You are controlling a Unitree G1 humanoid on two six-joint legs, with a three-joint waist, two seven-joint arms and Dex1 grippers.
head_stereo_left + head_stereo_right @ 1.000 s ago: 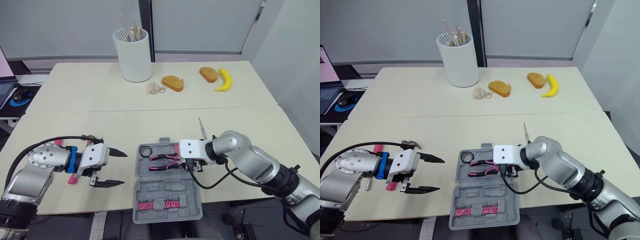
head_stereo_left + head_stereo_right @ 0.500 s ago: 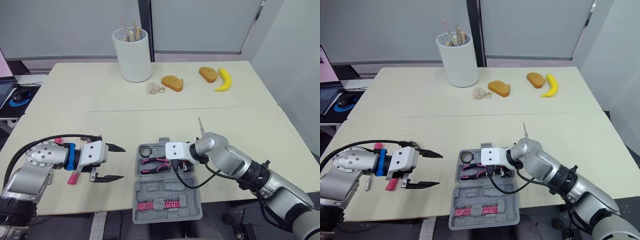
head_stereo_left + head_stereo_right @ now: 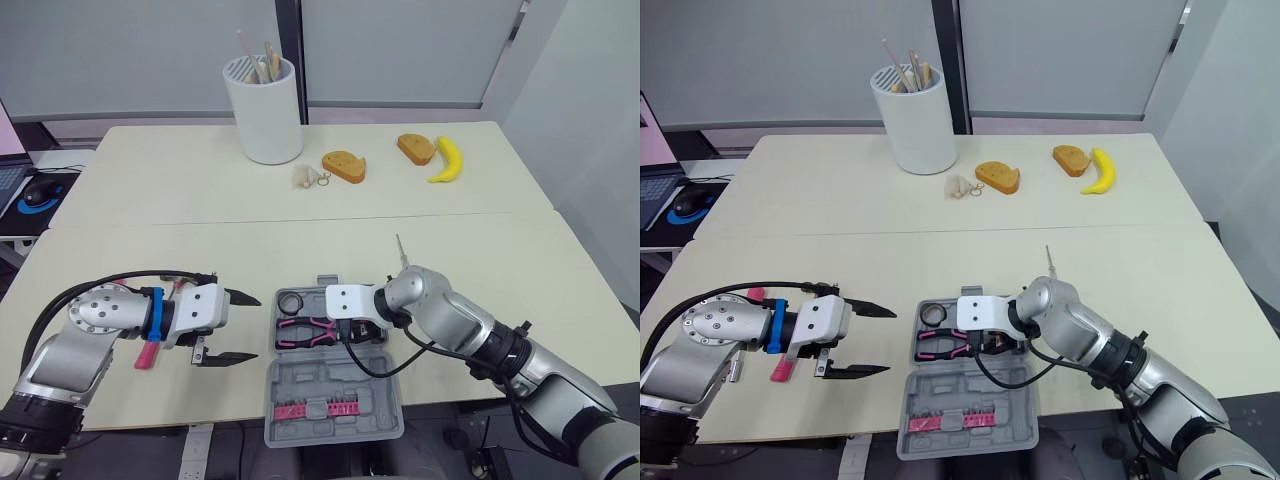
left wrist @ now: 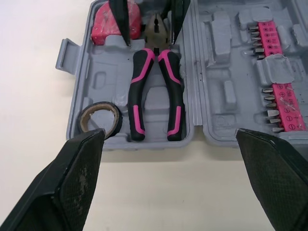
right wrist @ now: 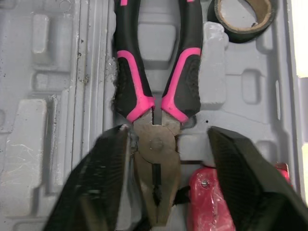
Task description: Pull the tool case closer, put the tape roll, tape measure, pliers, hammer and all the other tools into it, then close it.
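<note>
Right tool [image 5: 166,139] spread astride pliers [image 5: 131,72] in tool case [image 3: 330,385]; left tool [image 3: 256,327] released beside it

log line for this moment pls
right gripper open over pliers in tool case | tape roll in case | left gripper open beside case | case open

Pliers [image 4: 136,91] lie in the open tool case [image 4: 219,57] beside the tape roll [image 4: 117,121].

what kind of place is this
Most likely an office or lab room set up for robot trials, not a workshop: pale tables pushed together, grey partition panels behind, a computer mouse on a side desk, and mixed props such as a tool case and a banana.
</note>
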